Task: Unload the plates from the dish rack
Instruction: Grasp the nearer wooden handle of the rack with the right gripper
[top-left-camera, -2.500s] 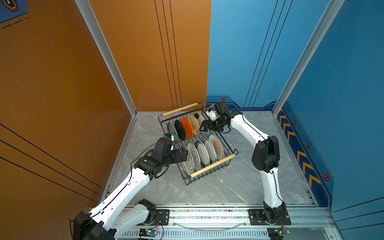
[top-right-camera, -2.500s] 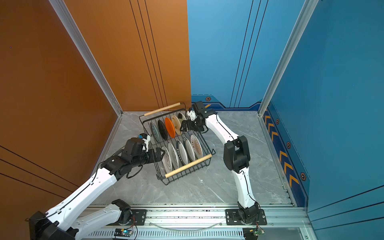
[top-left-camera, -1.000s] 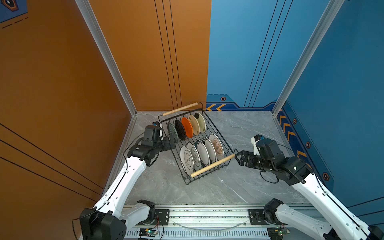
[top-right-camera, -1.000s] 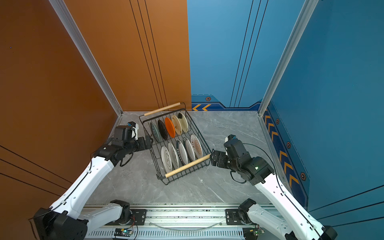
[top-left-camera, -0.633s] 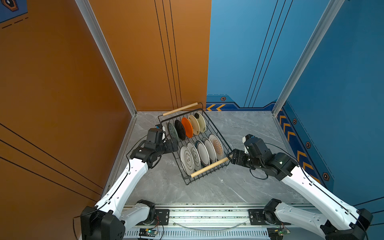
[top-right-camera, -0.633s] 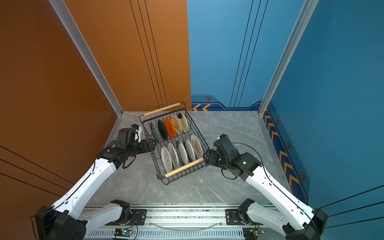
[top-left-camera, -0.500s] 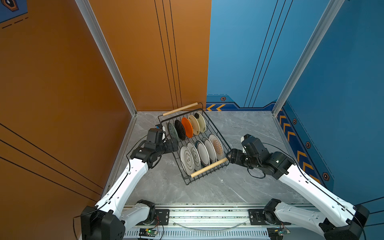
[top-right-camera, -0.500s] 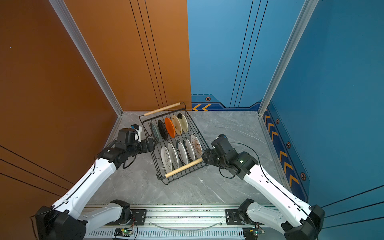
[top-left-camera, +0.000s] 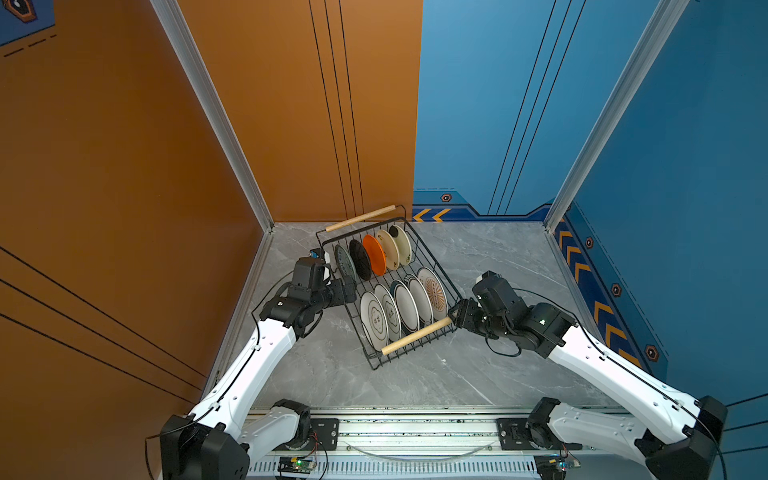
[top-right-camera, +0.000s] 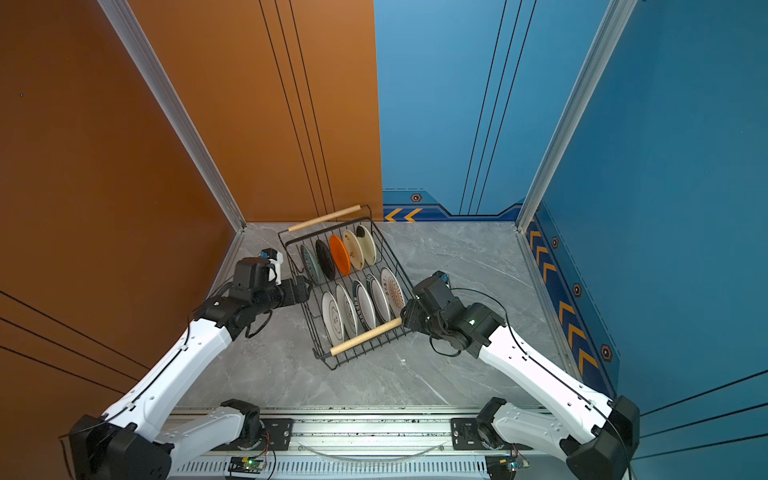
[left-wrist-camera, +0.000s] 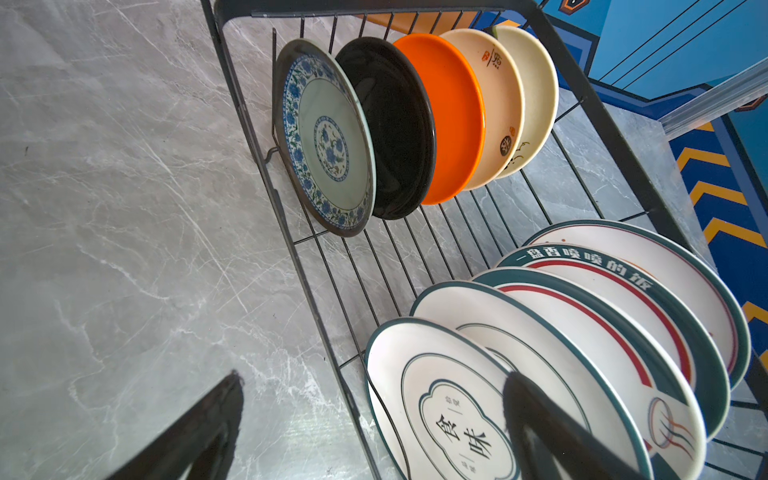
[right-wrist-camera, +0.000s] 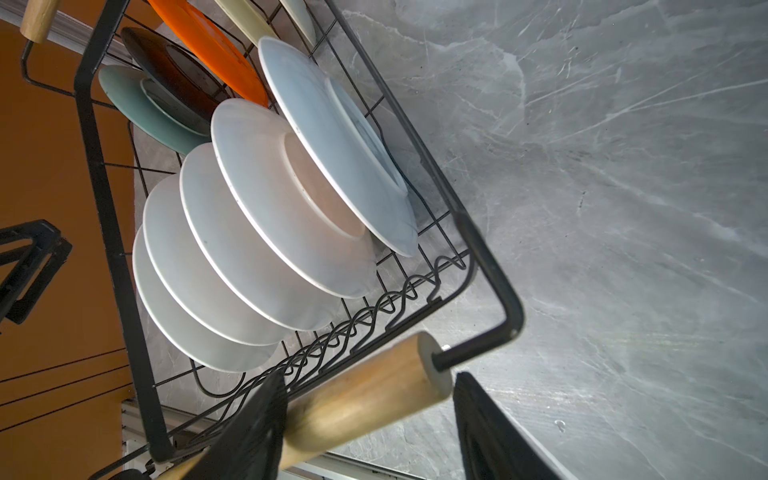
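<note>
Straddling rack handle (right-wrist-camera: 365, 399) end, right fingers (right-wrist-camera: 490, 436) apart.

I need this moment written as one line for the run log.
left gripper: open, at dish rack side | right gripper: open around wooden handle end | plates: ten, all standing in rack

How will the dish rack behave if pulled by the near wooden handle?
Probably stiff: the dish rack is welded-looking black wire. Likely heavy, with ten plates standing in it. Pulled from one end of the near wooden handle, it may pivot rather than slide straight.
</note>
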